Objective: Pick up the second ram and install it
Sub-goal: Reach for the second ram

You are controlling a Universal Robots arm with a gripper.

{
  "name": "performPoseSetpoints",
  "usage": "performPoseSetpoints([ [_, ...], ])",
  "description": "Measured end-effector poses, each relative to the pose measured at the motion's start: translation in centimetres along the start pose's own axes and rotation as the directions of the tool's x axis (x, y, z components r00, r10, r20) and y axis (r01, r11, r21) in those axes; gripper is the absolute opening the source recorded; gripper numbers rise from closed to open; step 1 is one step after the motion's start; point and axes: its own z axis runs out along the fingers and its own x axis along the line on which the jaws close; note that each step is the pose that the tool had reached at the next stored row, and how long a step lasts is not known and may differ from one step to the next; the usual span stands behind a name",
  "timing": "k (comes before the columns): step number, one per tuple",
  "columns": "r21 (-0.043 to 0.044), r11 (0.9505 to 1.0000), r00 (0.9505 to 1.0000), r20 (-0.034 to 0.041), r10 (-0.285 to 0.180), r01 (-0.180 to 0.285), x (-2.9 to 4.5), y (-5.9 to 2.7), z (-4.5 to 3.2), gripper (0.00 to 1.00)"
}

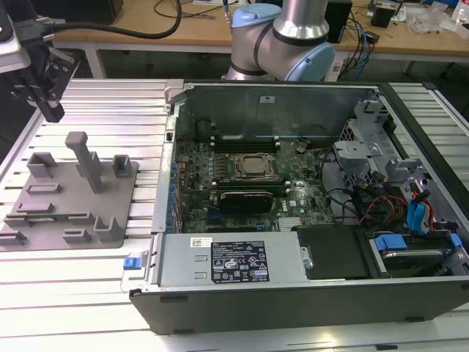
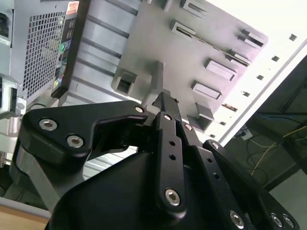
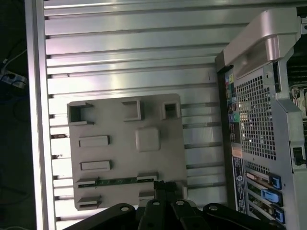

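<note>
As it lies slotted, the second ram (image 3: 117,181) looks thin, green.

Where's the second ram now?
The second ram sits in a slot of the grey holder plate, on the exterior view's left of the computer case.

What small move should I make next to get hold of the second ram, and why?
Probably shift the gripper along the grey fixture until it is centred over the second ram, opening it on the way. In the first wrist view the green stick lies in its slot, untouched, and the shut gripper hangs off one end of it, holding nothing.
</note>
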Motion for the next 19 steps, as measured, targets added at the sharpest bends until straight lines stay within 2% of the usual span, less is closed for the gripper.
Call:
performPoseSetpoints([
  [3, 0.0000, 1.0000, 1.0000, 0.0000, 0.000, 0.000, 0.75, -0.40, 0.58, 0.08],
  [11, 0.0000, 1.0000, 1.0000, 0.0000, 0.000, 0.000, 2.16, -1.27, 1.57, 0.08],
  [19, 0.0000, 1.0000, 1.0000, 0.0000, 0.000, 0.000, 3.24, -1.71, 2.44, 0.08],
])
